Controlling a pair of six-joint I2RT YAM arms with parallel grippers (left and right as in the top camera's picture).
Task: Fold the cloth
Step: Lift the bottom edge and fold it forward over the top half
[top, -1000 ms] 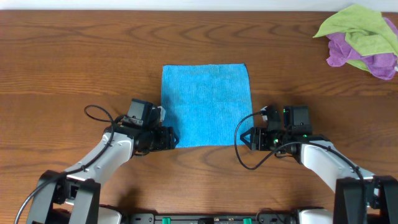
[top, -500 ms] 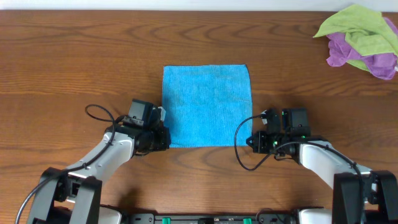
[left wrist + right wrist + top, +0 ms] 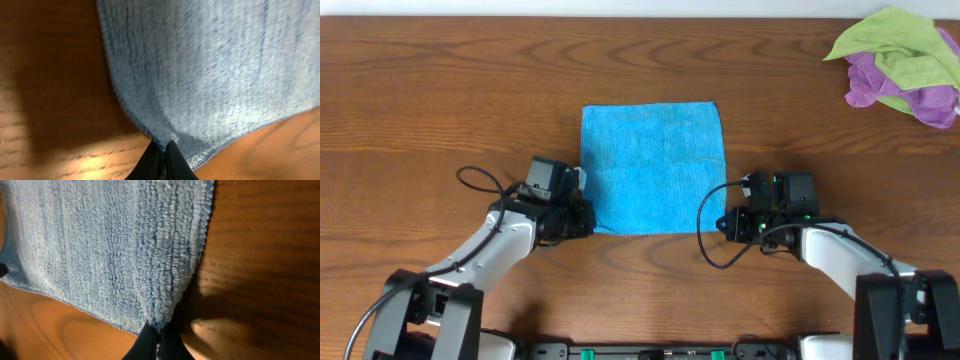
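A blue cloth (image 3: 653, 168) lies flat on the wooden table (image 3: 440, 90), near its middle. My left gripper (image 3: 586, 222) is shut on the cloth's near left corner. In the left wrist view the cloth (image 3: 210, 75) rises from the pinched corner between the black fingertips (image 3: 163, 152). My right gripper (image 3: 722, 225) is shut on the near right corner. The right wrist view shows the cloth (image 3: 110, 245) bunched into a ridge that runs into the shut gripper (image 3: 160, 330).
A heap of green and purple cloths (image 3: 902, 66) lies at the far right corner of the table. Black cables loop beside each arm, one at the left (image 3: 472, 180) and one at the right (image 3: 705, 240).
Both grippers have gone from open to shut, each pinching a near corner of the cloth. The near edge has pulled in slightly at the corners.
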